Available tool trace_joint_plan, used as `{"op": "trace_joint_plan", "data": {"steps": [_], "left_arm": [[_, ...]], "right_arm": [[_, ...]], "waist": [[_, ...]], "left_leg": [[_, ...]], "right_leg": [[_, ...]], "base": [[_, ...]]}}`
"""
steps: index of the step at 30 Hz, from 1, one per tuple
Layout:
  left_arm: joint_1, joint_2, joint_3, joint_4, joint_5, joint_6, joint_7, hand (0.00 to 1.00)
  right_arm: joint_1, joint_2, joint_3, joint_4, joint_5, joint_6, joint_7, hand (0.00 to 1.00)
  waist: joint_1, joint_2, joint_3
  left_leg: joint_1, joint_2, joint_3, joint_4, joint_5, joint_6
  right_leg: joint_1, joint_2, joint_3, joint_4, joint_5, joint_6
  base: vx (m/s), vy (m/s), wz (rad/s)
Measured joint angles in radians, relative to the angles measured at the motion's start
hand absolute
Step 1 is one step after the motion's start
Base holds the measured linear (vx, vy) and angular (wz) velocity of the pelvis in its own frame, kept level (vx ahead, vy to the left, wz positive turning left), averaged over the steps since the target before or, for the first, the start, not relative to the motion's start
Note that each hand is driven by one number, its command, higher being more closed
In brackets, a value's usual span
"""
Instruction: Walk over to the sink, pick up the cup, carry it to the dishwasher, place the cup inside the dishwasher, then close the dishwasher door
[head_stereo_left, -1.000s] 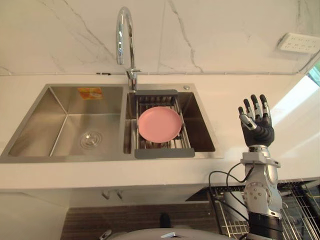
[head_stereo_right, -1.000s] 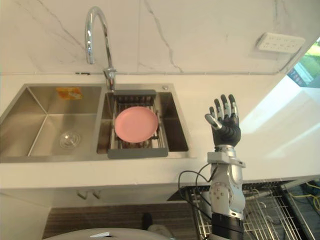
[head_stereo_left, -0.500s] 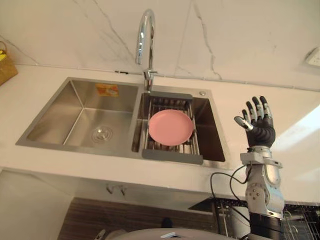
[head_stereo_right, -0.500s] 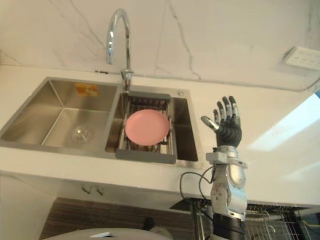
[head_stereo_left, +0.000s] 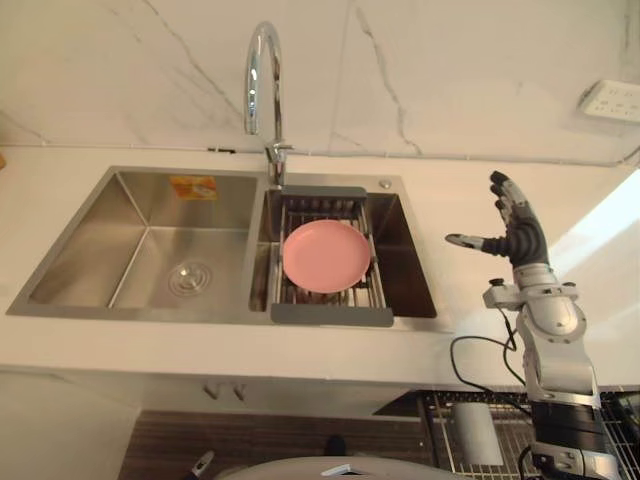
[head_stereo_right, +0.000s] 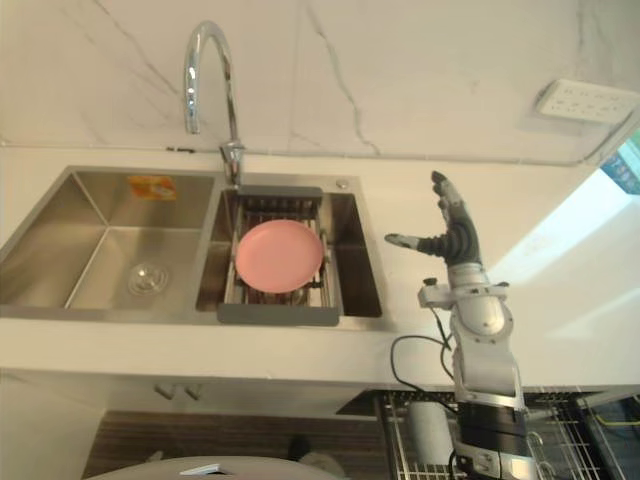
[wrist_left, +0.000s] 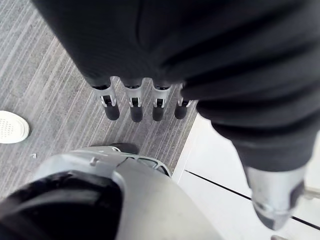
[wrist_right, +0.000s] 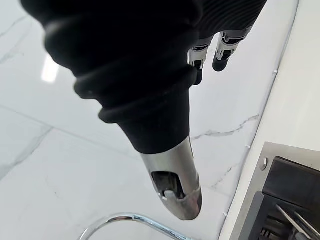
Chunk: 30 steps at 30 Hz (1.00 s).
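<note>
My right hand (head_stereo_left: 520, 238) is raised over the white counter (head_stereo_left: 470, 200), right of the sink (head_stereo_left: 150, 240). It is open, with straight fingers and the thumb pointing toward the sink, and it holds nothing. In its wrist view the fingers (wrist_right: 222, 50) point at the marble wall. My left hand (wrist_left: 132, 102) hangs open over the grey floor with straight fingers. A pink plate (head_stereo_left: 326, 256) lies on a drain rack (head_stereo_left: 330, 305) in the sink's right basin. A pale cylinder (head_stereo_left: 470, 432), perhaps a cup, lies in the wire rack (head_stereo_left: 500, 415) below the counter.
A tall chrome faucet (head_stereo_left: 262, 80) stands behind the sink's divider. The left basin has a drain (head_stereo_left: 188, 278) and a sticker. A white socket strip (head_stereo_left: 612, 100) is on the marble wall at the right. The toe of a white shoe shows on the floor.
The camera has swung, shifting the whole scene. My right hand has turned from palm-on to side-on, its thumb now sticking out toward the sink.
</note>
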Motion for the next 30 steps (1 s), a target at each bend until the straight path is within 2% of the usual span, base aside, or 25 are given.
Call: {"op": "trace_joint_plan", "data": {"steps": [5,9,13,17,22,25,30], "left_arm": [[0.005,-0.001,-0.001,0.000,0.037,0.013,-0.002,0.00],[0.008,-0.001,-0.001,0.000,0.037,0.016,-0.003,0.00],[0.007,0.000,-0.005,0.000,0.039,0.018,-0.003,0.00],[0.002,0.002,-0.020,0.001,0.039,0.024,-0.003,0.00],[-0.003,0.002,-0.023,0.000,0.037,0.030,-0.004,0.00],[-0.006,0.008,-0.030,0.000,0.037,0.034,-0.005,0.00],[-0.007,0.023,-0.038,0.000,0.038,0.050,-0.010,0.00]], "right_arm": [[-0.008,-0.037,0.062,0.000,-0.092,-0.012,0.076,0.00],[-0.017,-0.046,0.087,0.000,-0.174,-0.067,0.127,0.00],[-0.037,-0.070,0.186,0.000,-0.263,-0.121,0.139,0.00],[-0.075,-0.079,0.264,0.041,-0.343,-0.141,0.143,0.00],[-0.098,-0.079,0.352,0.088,-0.428,-0.160,0.141,0.00],[-0.111,-0.079,0.402,0.117,-0.466,-0.180,0.140,0.00],[-0.143,-0.077,0.491,0.181,-0.547,-0.183,0.142,0.00]], "waist": [[-0.001,0.005,-0.002],[-0.005,0.005,-0.002],[0.000,0.006,-0.004],[0.004,0.009,-0.006],[0.019,0.008,-0.005],[0.025,0.000,0.000],[0.044,-0.022,0.011]], "left_leg": [[0.000,0.002,-0.002,-0.010,0.009,0.003],[0.001,0.004,0.006,-0.009,0.009,0.004],[0.003,0.011,0.017,-0.007,0.009,0.003],[0.003,0.010,0.016,-0.010,0.010,0.002],[0.007,-0.015,-0.010,-0.030,0.023,0.006],[0.008,-0.028,-0.027,-0.055,0.031,0.018],[-0.003,-0.039,-0.041,-0.060,0.041,0.023]], "right_leg": [[-0.002,0.001,-0.007,0.000,-0.008,-0.011],[-0.003,0.001,-0.014,0.000,-0.012,-0.010],[-0.004,0.000,-0.044,0.000,-0.002,-0.002],[-0.003,0.001,-0.051,0.001,0.012,-0.002],[0.002,-0.019,-0.068,0.000,0.021,0.006],[0.000,-0.030,-0.084,0.000,0.027,0.012],[-0.007,-0.041,-0.088,0.000,0.035,0.010]], "base": [[-0.01,0.006,0.04],[0.00,0.013,-0.03],[0.01,0.013,-0.10],[0.02,0.046,-0.01],[-0.02,0.089,0.10],[-0.04,0.070,0.17],[-0.06,0.057,0.08]]}}
